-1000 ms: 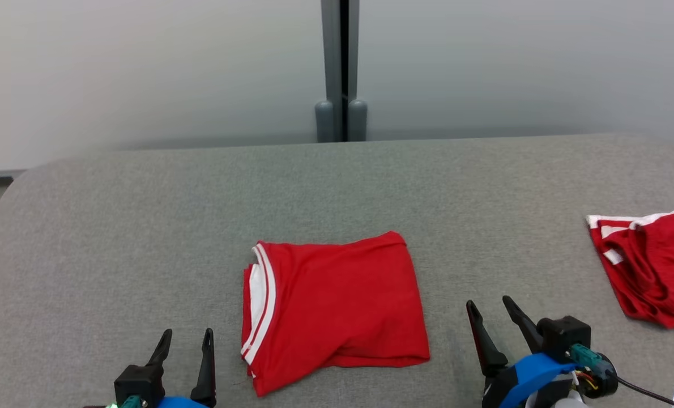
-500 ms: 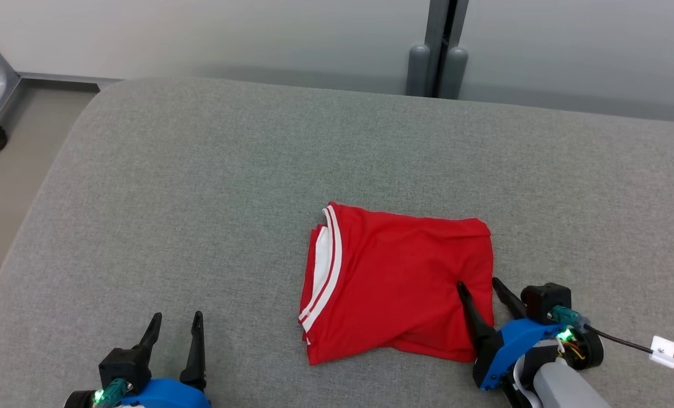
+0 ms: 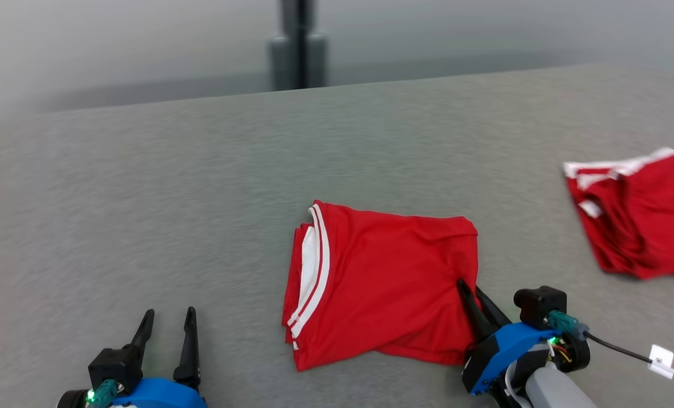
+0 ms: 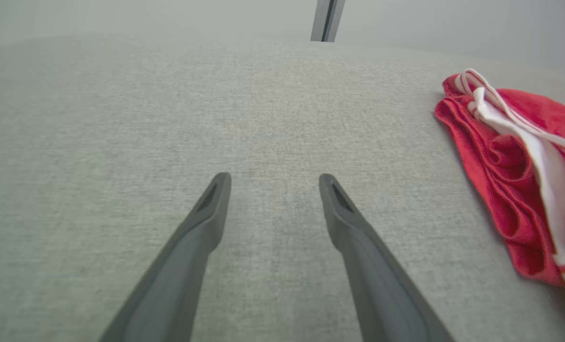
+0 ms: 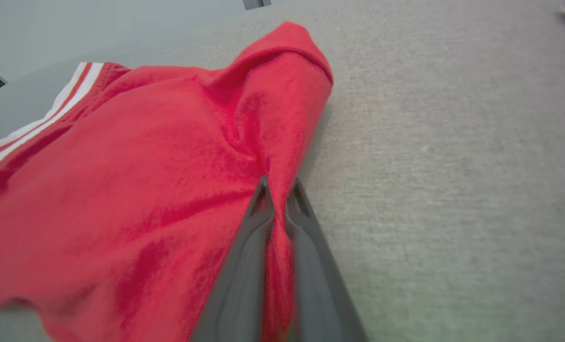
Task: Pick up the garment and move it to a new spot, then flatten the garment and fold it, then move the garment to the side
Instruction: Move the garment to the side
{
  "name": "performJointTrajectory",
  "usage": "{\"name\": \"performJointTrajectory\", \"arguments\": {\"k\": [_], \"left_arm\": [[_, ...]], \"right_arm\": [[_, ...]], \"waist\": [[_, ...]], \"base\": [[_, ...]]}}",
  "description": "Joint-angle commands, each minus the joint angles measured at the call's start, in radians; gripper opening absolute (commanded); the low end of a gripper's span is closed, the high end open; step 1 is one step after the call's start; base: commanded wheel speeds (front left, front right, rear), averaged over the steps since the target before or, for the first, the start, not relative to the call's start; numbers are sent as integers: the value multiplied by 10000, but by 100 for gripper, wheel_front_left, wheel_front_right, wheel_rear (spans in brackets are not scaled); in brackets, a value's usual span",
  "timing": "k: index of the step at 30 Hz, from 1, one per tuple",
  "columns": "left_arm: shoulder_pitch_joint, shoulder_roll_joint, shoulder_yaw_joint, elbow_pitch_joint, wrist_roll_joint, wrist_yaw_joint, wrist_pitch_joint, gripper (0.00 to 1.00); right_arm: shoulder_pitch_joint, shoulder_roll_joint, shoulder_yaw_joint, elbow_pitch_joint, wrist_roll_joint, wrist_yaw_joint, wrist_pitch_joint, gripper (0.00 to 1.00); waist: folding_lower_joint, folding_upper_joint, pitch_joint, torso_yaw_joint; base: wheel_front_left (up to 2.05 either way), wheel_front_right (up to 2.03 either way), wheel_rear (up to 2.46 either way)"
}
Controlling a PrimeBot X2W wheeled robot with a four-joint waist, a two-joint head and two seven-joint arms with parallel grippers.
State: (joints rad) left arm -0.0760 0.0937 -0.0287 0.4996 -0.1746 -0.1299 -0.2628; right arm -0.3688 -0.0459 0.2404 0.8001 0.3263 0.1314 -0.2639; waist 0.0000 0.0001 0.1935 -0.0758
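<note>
Two red garments on the grey padded table (image 3: 144, 198) in my head view. The task one, the folded garment (image 3: 382, 289), lies near the middle of the table towards the near edge, with its white-striped band on the left side. The second garment (image 3: 637, 221) sits crumpled at the far right, well apart from it.

Right gripper (image 3: 468, 286): fingers pressed together on a pinch of cloth at the folded garment's right edge, close to its near-right corner. The right wrist view confirms it: a ridge of red fabric is squeezed between the two fingers, and creases run from the pinch up towards the far corner. The rest of the garment lies on the table.

Left gripper (image 3: 169, 311): fingers spread wide with nothing between them, over bare table to the left of the folded garment and not touching it. My left wrist view has the garment's striped edge at the right of frame, with layers stacked in soft folds.

A black cable (image 3: 620, 348) with a white tag (image 3: 660, 361) trails off the right wrist. A grey post (image 3: 297, 51) stands behind the table's far edge.
</note>
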Motion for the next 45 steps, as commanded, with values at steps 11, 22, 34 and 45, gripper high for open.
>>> {"name": "performJointTrajectory", "arguments": {"k": [11,22,34,45], "left_arm": [[-55,-27,-236,-292,110,-12,-20,100],[-99,225,-737,-355,-67,-13,-20,100],[-310,635,-1360,-321,-355,-13,-20,100],[-393,863,-1242,-272,-611,2,3,100]], "right_arm": [[956,-74,157,-1174,218,-6,-7,0],[695,-57,-295,-2075,-631,-6,-6,0],[-2423,-145,-4214,-1369,-6006,-8,889,0],[-2416,-697,-7580,-3021,-9649,-9,2175,100]], "waist": [[0,-1,-359,-3648],[0,-1,122,-3878],[0,-1,660,-2236],[0,-1,843,-1182]], "base": [[0,0,0],[0,0,0],[0,0,0],[0,0,0]]}}
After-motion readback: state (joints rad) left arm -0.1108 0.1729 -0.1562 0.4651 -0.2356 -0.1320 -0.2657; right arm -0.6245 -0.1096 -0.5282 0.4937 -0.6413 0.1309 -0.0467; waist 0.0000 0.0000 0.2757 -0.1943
